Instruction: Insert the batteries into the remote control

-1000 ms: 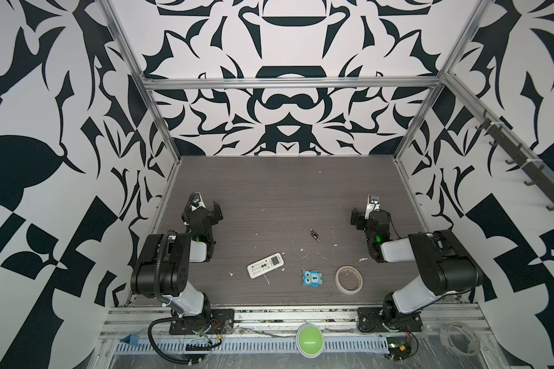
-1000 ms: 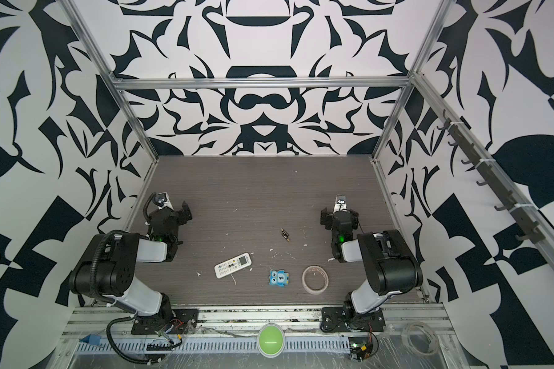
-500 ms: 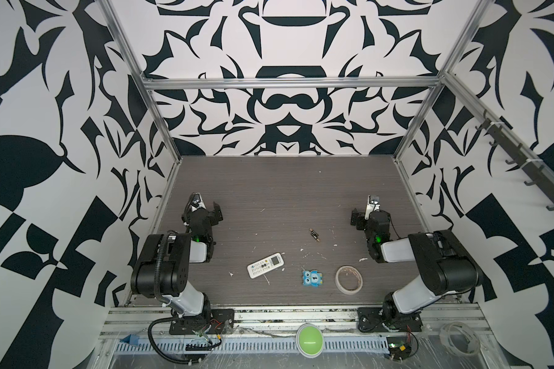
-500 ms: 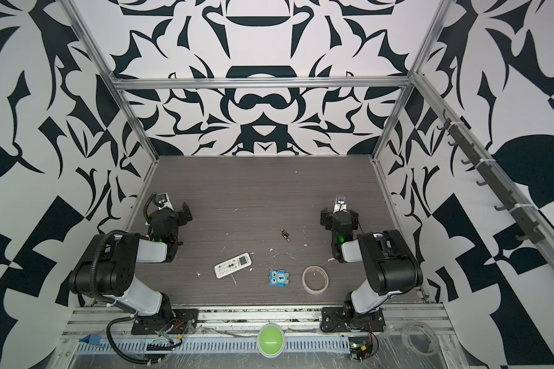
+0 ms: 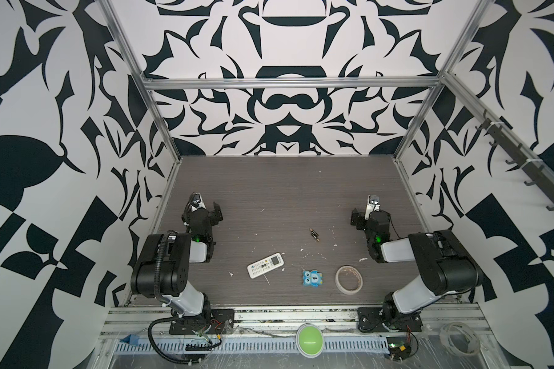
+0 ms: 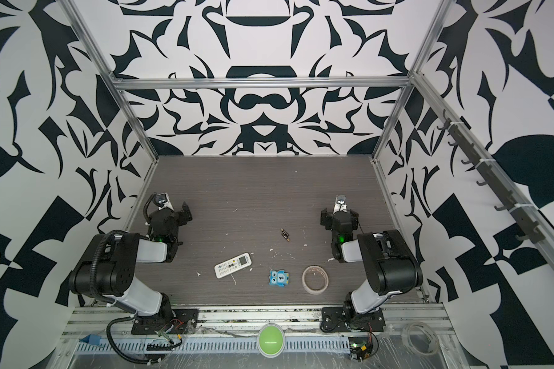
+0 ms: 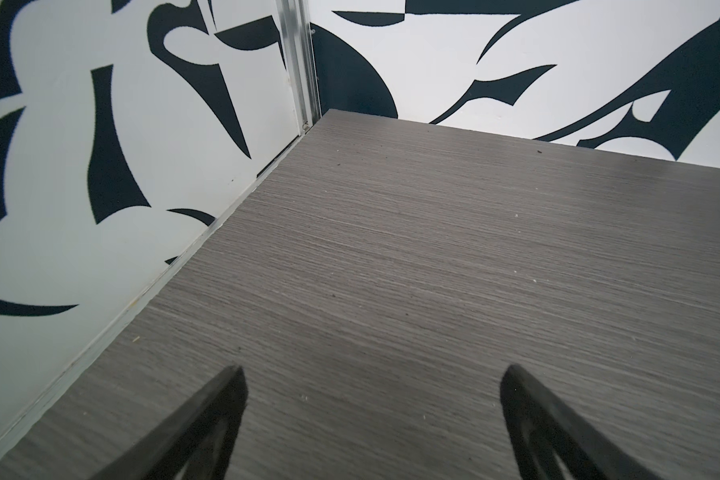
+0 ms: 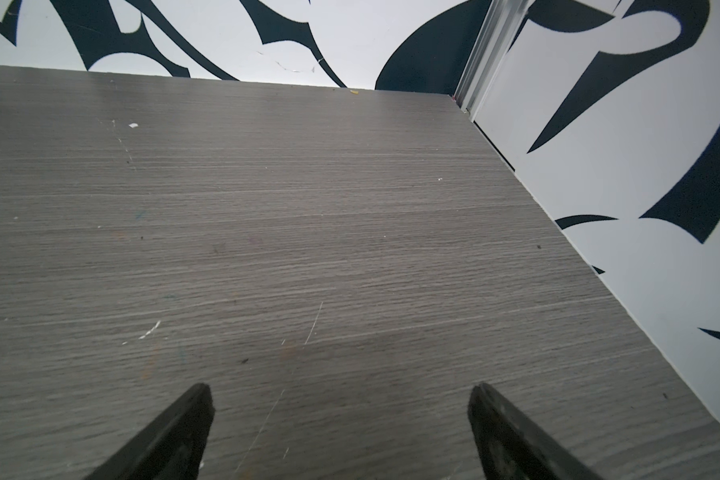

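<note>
Nothing loaded yet: batteries (image 5: 314,234) lie mid-tabletop, apart from the face-up remote control (image 5: 265,265); left fingers (image 7: 208,424) and right fingers (image 8: 175,428) stand spread, empty.

There are two batteries (image 5: 314,234), one remote control (image 5: 265,265), one blue owl tile (image 5: 312,277), one tan roll of tape (image 5: 348,279), one green button (image 5: 309,341), two robot arms (image 5: 160,268) and several white scraps (image 5: 362,259).
</note>
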Controlling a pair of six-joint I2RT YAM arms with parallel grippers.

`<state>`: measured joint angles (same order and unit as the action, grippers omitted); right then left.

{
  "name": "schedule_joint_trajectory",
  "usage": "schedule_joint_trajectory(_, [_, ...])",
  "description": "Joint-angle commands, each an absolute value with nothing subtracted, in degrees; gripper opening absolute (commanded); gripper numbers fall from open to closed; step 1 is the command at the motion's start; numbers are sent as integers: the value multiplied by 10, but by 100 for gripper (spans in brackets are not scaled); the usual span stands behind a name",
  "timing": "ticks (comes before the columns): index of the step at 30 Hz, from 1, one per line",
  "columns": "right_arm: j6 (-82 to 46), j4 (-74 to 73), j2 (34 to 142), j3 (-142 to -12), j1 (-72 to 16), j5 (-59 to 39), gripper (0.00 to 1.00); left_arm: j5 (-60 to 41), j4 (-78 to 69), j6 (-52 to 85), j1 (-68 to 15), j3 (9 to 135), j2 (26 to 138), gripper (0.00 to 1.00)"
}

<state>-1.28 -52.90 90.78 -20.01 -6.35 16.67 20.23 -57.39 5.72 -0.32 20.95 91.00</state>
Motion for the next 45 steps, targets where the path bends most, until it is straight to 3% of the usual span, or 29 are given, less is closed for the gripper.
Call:
schedule_joint_trajectory(1, [-17,-540,886,-195,-62,184,100,200,-573,53,0,199,897,99])
schedule_joint_trajectory(5, [-19,-401,793,-225,-64,156,100,171,-499,43,-4,204,821,99])
schedule_joint_trajectory(9, [-36,-285,675,-229,-94,153,100,132,-266,55,-13,258,692,99])
schedule_joint_trajectory(14, [-73,-110,563,-273,-164,209,100,177,9,201,-49,362,621,99])
schedule_joint_trajectory(18, [-94,27,556,-340,-202,152,100,36,162,239,-82,441,637,99])
schedule_joint_trajectory(20, [-92,74,573,-370,-226,120,100,11,196,252,-147,450,632,99])
schedule_joint_trajectory(25, [-106,105,594,-394,-258,4,100,16,277,302,-308,456,631,99])
schedule_joint_trajectory(30, [-116,105,591,-397,-262,-120,100,23,352,328,-413,466,649,99])
schedule_joint_trajectory(35, [-120,111,592,-389,-261,-198,100,7,400,324,-470,482,696,99])
schedule_joint_trajectory(45, [-161,31,589,-330,-261,-221,100,43,449,304,-545,542,846,99])
